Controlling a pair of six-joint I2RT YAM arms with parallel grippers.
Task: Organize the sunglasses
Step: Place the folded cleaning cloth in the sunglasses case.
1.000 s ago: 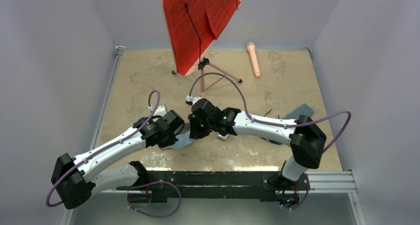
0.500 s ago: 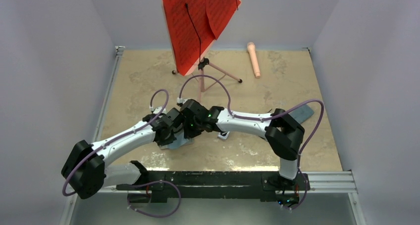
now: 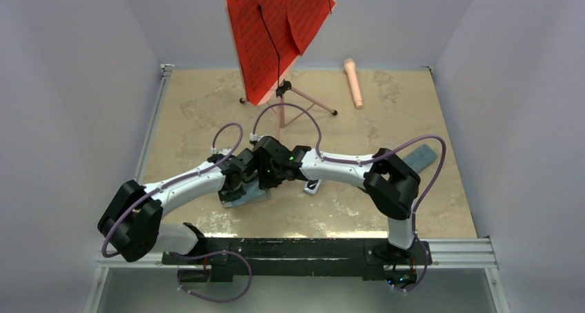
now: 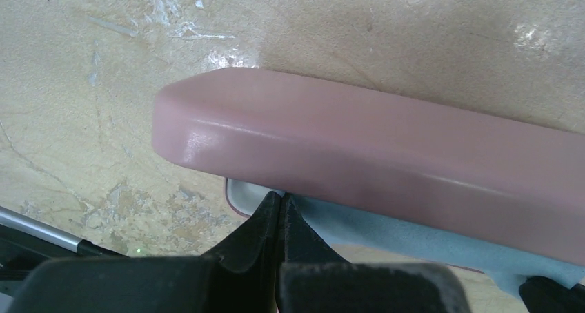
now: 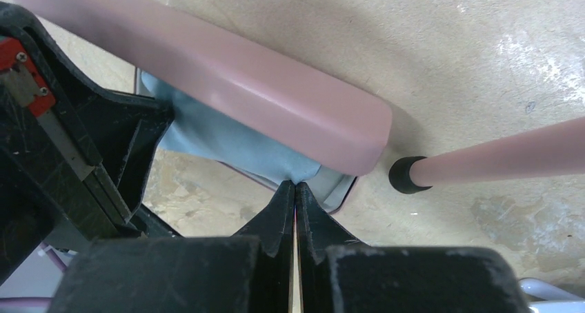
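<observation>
A pink oblong case [image 4: 372, 154] lies open on the table, its pink lid raised over a grey-blue lining [image 4: 414, 234]. From above it shows as a grey-blue patch [image 3: 243, 196] under both wrists. My left gripper [image 4: 278, 201] is shut, its tips against the lining's rim under the lid. From the other end my right gripper [image 5: 295, 187] is also shut, tips pressed into the lining [image 5: 227, 137], which puckers there. The white-framed sunglasses [image 3: 314, 187] lie just right of the case, partly under my right arm. The black pair is hidden.
A red music stand [image 3: 276, 30] on pink tripod legs [image 3: 307, 103] stands at the back; one black-capped foot [image 5: 407, 174] rests close to the case. A peach microphone-shaped object [image 3: 353, 82] lies far right. A grey-blue flat case [image 3: 422, 157] lies behind my right elbow.
Both arms have come down a little, their wrists still close together over the open case. Both grippers stayed shut throughout.
</observation>
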